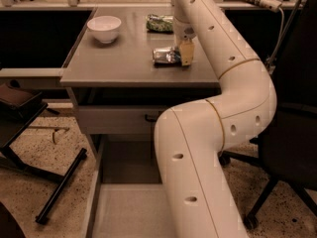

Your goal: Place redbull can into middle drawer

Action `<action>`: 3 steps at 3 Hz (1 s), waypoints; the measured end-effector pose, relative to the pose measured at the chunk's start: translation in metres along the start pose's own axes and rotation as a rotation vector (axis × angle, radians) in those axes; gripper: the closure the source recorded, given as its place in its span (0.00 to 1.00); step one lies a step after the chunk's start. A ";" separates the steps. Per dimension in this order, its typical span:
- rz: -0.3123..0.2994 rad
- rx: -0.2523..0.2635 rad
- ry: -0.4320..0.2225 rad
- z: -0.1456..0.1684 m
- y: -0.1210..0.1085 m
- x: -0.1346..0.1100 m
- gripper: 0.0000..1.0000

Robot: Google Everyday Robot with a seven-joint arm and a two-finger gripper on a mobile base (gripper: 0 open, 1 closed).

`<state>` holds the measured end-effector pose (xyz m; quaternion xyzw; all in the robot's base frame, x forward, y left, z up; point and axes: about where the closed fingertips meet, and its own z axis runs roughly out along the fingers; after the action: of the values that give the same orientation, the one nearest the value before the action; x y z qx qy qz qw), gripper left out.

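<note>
So the gripper [185,53] is down on the table [99,68], right at the right-hand end of the redbull can [164,56], which lies on its side there. Honestly I can't tell how wide it's open or whether it has any hold on the can. The middle drawer [130,209] sits pulled out well below, and a white bowl [104,28] and a green-patterned snack bag are further back.
</note>
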<state>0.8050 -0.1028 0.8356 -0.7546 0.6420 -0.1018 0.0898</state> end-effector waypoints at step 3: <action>0.000 0.000 0.000 0.000 0.000 0.000 0.12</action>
<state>0.8050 -0.1028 0.8355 -0.7546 0.6420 -0.1018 0.0899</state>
